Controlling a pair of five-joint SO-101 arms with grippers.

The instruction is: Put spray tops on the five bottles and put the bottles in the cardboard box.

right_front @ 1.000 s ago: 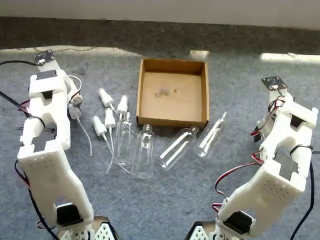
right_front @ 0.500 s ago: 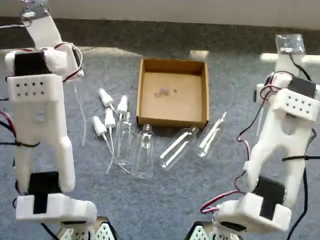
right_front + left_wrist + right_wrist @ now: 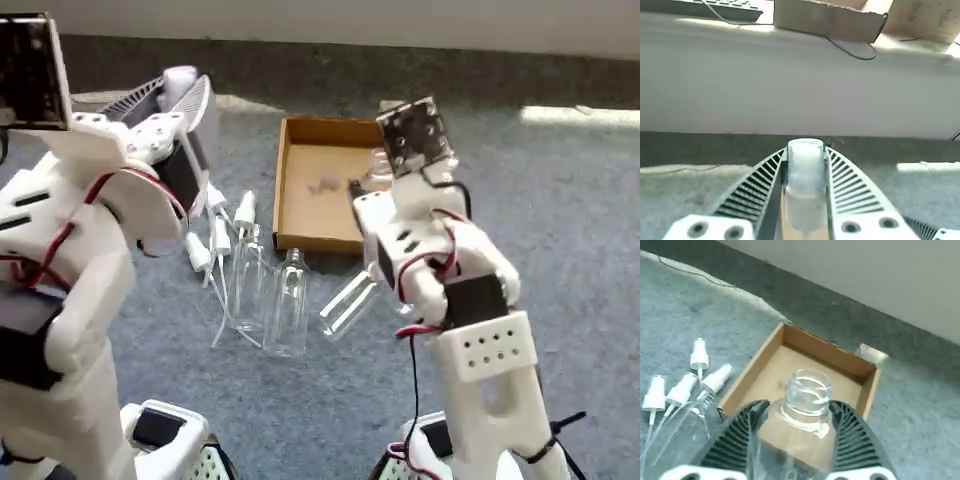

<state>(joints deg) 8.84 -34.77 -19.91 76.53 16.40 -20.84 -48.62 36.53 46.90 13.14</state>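
The step in hand looks like the first capping: each arm holds one half of the pair up off the desk (image 3: 560, 200). The left gripper (image 3: 805, 152) has its fingers (image 3: 752, 182) clamped on a white spray top (image 3: 805, 192), which stands upright between them, raised above the far left of the desk in the high view. The right gripper (image 3: 799, 407) has its fingers (image 3: 735, 437) closed around a clear bottle (image 3: 807, 397), open neck upward, hovering by the near edge of the cardboard box (image 3: 320, 243). The two held parts are well apart. Four more spray tops (image 3: 220, 235) lie loose just left of the box, and uncapped bottles (image 3: 288, 300) lie before its front wall, so I judge the task barely begun (boxing has not started). Next, the arms need to bring top and neck together, centre the top squarely over the open mouth, and seat it by pressing or turning while the right fingers grip the bottle firmly enough that the smooth bottle does not slip or tilt.
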